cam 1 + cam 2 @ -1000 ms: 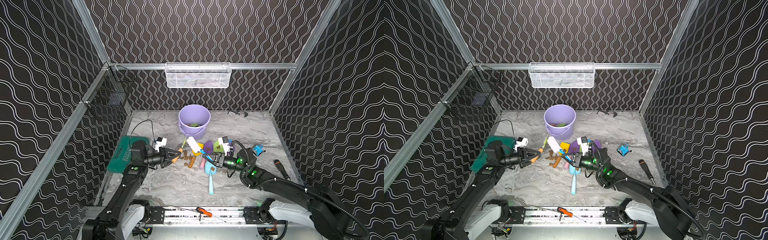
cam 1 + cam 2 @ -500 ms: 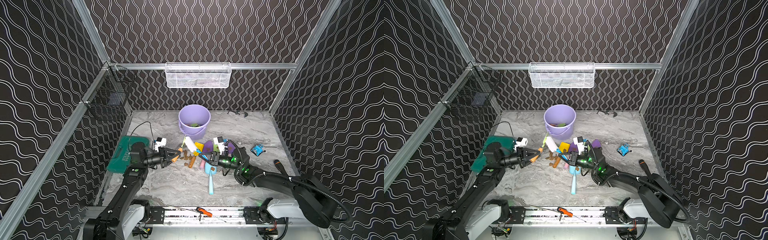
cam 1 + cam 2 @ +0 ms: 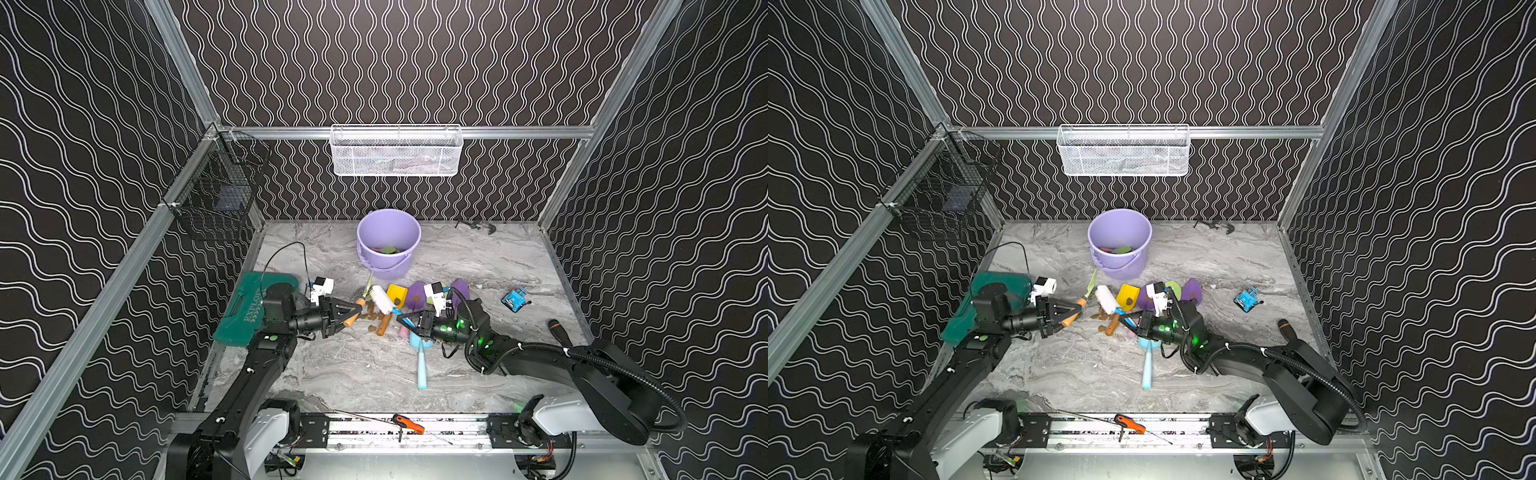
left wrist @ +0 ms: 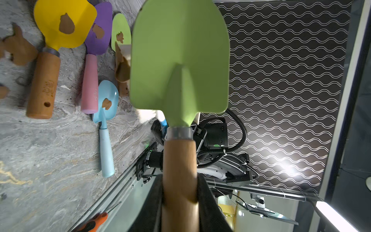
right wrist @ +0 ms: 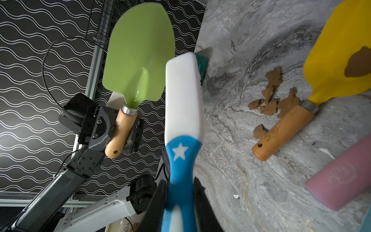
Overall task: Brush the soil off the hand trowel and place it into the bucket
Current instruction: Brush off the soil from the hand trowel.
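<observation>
Brush nearer trowel, blade toward bucket

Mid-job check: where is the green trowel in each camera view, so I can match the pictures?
Top view: green trowel just left of the white brush, blade edge-on.
Top view: same spot, left of the white brush.
Left wrist: fills the middle, blade away from the camera.
Right wrist: beside the white brush head, handle in the left claw.
Shared landmark: yellow trowel, in all four.
</observation>
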### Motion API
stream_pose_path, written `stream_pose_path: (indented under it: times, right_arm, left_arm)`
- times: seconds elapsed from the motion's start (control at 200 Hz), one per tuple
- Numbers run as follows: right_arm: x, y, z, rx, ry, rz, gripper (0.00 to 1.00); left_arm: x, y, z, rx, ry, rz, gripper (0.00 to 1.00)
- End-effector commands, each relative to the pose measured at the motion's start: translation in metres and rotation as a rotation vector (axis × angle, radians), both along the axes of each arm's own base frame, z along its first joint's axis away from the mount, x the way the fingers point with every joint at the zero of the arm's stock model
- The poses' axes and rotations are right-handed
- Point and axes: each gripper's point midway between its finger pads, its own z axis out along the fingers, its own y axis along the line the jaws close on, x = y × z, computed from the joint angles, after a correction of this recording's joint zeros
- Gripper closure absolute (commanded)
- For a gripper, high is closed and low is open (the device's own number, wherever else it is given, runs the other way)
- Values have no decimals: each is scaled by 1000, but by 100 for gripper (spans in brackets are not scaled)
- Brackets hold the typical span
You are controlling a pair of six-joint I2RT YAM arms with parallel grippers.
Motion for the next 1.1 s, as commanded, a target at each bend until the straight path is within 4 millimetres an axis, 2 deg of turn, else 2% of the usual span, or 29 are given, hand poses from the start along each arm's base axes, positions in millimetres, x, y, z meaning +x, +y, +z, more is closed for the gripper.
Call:
stream_pose_path:
  times: [0.0, 0.18, 0.47, 0.54, 0.711, 0.821, 0.876, 0.991, 1.096]
  right_arm:
    - [7, 1, 2, -16, -18, -19, 100]
    - [13, 9, 2, 0, 5, -9, 100]
    - [13, 15, 33, 122, 13, 13, 100]
    - [12, 16, 39, 127, 4, 19, 100]
    - [10, 12, 37, 102, 4, 14, 100]
    - [10, 1, 26, 35, -1, -29, 100]
    - [12, -7, 18, -53, -19, -62, 100]
    - [16, -32, -4, -274, -12, -141, 100]
    - [16, -53, -4, -373, -43, -198, 100]
  left_arm:
    - [-8, 7, -19, 165, -45, -14, 100]
    - [-12, 17, -36, 295, -62, 2, 100]
    - [-24, 27, -80, 391, 18, 18, 100]
    - [-23, 27, -83, 386, 19, 18, 100]
    - [-21, 35, -90, 455, 45, 44, 100]
    - [-14, 47, -85, 552, 26, 83, 100]
    - [-8, 54, -78, 616, 2, 102, 100]
    - [7, 64, -57, 777, -92, 126, 100]
    - [27, 68, -28, 936, -201, 139, 100]
